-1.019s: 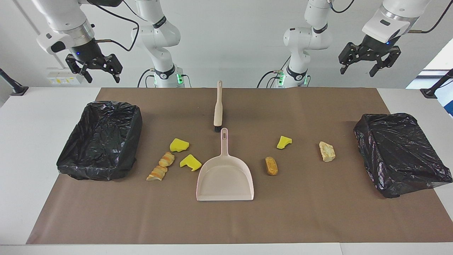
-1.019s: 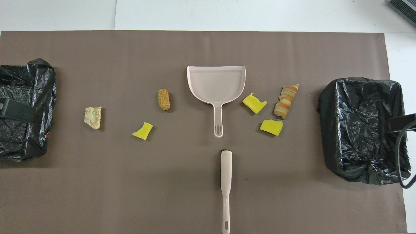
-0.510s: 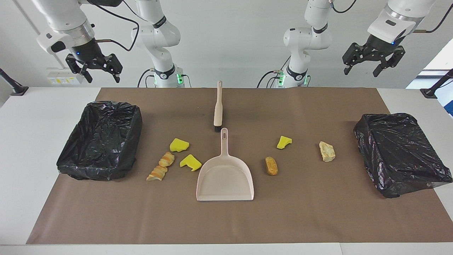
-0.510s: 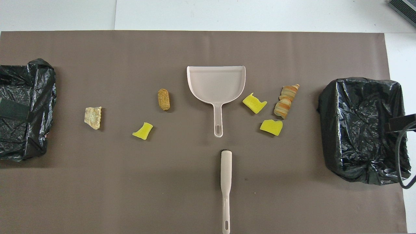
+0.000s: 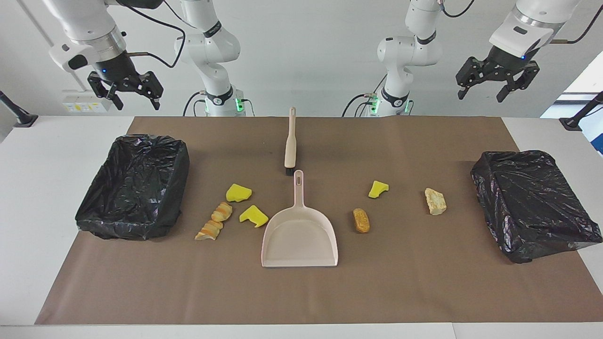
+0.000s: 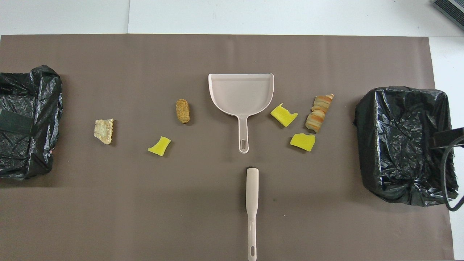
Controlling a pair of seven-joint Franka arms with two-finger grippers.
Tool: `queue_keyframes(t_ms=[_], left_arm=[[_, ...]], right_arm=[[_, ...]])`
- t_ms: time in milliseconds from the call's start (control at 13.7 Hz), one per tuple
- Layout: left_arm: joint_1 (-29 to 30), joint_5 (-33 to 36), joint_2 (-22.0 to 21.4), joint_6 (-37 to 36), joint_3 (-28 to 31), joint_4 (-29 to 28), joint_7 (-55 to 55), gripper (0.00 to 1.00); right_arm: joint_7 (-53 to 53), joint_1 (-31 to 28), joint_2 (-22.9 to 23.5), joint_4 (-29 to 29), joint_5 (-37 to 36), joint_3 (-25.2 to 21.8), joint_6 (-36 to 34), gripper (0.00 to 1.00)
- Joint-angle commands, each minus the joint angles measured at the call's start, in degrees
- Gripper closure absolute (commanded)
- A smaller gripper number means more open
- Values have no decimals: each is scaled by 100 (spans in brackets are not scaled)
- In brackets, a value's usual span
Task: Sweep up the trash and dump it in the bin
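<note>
Brush [image 5: 290, 141] and dustpan [image 5: 299, 238] lie in 1 line at the middle of the bench [image 5: 28, 188], and that line is what my coming move turns on. The brush's long axis runs straight toward and away from me, handle tip nearest my bases, dark bristle end pointing at the dustpan's handle [image 6: 243, 134] and stopping just short of it. The dustpan lies on the same axis, its open mouth facing away from me.

Both tools sit midway between my 2 arms, so neither arm is clearly nearer. I judge 1 arm should take the brush and the other the dustpan.

The trash is loose on the brown mat [image 5: 414, 292], in 2 groups. Toward my right arm's end: 2 yellow sponge chunks [image 5: 238, 192] [image 5: 254, 215] and a striped bread piece [image 5: 214, 220], close beside the dustpan. Toward my left arm's end: 1 yellow sponge chunk [image 5: 378, 189], 1 brown bread piece [image 5: 361, 220] and 1 pale crusty piece [image 5: 435, 201], more spread out. I count 6 lying apart; whether the striped piece is 1 or 2 I cannot tell. None is in the pan.

A black-lined bin [image 5: 134, 186] stands at my right arm's end, another bin [image 5: 534, 202] at my left arm's end.

My right gripper [image 5: 126, 92] hangs high above its bin's end of the bench, jaws spread and empty. My left gripper [image 5: 495, 81] hangs high likewise, jaws spread, touching nothing.
</note>
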Motion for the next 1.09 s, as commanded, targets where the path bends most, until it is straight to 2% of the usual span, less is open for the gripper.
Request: queue_keyframes(t_ms=[0, 1019], left_arm=[[86, -15, -95, 96, -36, -120, 81, 0], [-28, -15, -157, 17, -159, -128, -34, 0]], right_arm=[[-58, -24, -128, -124, 46, 24, -42, 0], [-58, -24, -137, -124, 46, 24, -60, 0]])
